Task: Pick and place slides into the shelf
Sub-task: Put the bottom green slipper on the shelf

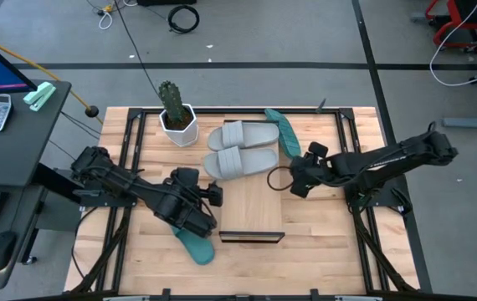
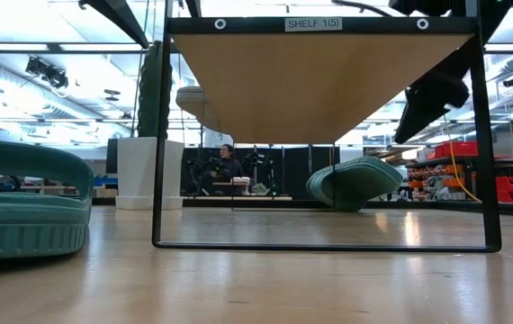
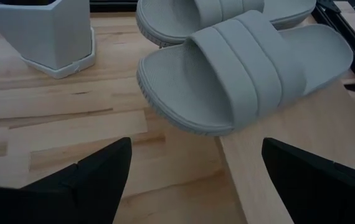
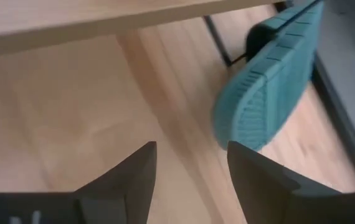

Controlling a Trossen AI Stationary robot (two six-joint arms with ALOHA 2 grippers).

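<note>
High view: shelf [image 1: 252,209] centre frame, two grey slides [image 1: 240,149] at its upper end. Teal slide [image 1: 284,130] upper right; another [image 1: 197,245] lower left. Left gripper [image 1: 211,203] and right gripper [image 1: 299,175]: fingers spread, holding nothing.

I see two light grey slides [image 1: 240,148] on the pale wood shelf [image 1: 252,209], two teal slides [image 1: 284,132], a green cactus [image 1: 171,100] in its white pot [image 1: 179,125], and my black grippers [image 3: 190,180].
</note>
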